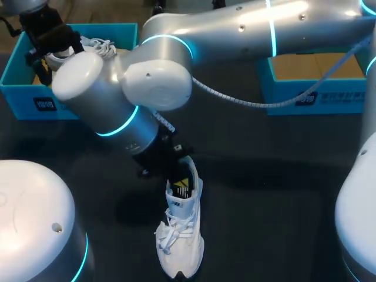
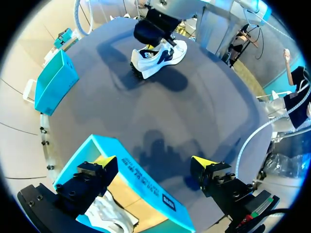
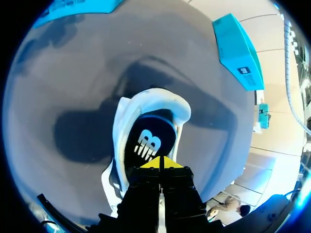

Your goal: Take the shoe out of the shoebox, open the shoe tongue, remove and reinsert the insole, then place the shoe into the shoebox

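A white shoe [image 1: 180, 235] lies on the dark table [image 1: 264, 176], toe toward the front edge. Its black insole [image 3: 148, 141] with a white logo shows in the heel opening. My right gripper [image 1: 170, 170] reaches across from the right and stands over that opening, shut [image 3: 161, 163], its yellow tips together above the insole; whether anything is pinched I cannot tell. My left gripper [image 2: 155, 165] hangs open over the near wall of the left blue shoebox [image 2: 146, 187], at the table's back left [image 1: 26, 94]. A second white shoe [image 1: 97, 47] lies in that box.
Another blue shoebox [image 1: 320, 94] stands at the back right, also seen as a shoebox [image 3: 238, 48] beyond the shoe. My right arm's thick links [image 1: 158, 76] span the middle of the table above the surface.
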`<state>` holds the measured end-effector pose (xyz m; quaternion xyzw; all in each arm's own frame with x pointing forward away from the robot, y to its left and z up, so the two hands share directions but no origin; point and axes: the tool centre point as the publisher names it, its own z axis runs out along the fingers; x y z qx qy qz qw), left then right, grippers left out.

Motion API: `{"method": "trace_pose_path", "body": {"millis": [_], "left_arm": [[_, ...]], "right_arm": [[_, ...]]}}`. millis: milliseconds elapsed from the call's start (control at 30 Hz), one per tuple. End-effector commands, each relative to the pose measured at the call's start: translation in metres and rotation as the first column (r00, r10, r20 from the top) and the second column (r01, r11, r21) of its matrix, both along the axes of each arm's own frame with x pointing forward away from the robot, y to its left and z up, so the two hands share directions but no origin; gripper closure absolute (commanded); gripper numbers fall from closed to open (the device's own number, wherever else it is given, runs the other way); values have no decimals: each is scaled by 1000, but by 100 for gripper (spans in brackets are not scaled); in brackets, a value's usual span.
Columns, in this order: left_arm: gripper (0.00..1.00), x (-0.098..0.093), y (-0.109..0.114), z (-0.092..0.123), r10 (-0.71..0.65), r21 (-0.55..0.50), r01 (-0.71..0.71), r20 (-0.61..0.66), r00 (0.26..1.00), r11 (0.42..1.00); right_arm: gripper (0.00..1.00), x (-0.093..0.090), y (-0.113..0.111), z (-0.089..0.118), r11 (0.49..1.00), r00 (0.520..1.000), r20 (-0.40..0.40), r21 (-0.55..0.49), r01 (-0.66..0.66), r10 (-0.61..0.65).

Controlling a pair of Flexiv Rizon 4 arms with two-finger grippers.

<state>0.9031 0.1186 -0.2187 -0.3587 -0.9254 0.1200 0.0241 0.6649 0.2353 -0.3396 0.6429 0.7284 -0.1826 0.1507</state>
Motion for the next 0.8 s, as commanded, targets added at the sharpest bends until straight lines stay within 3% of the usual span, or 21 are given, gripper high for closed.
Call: {"method": "trace_pose_path", "body": {"millis": [33,333,633,800], "left_arm": [[0,-1,0,0,0,2,0,1,1000,1000],[0,-1,0,0,0,2,0,1,1000,1000],[0,-1,0,0,0,2,0,1,1000,1000],[0,-1,0,0,0,2,0,1,1000,1000]], "right_arm": [[100,-2,-3,-15,989,986,77,17,146,-147],[100,11,-10,-36,991,991,62,69,117,-122],[100,16,-4,-3,998,997,28,-6,66,-66],[100,22,-8,-6,999,999,-5,-21,40,-40]]}}
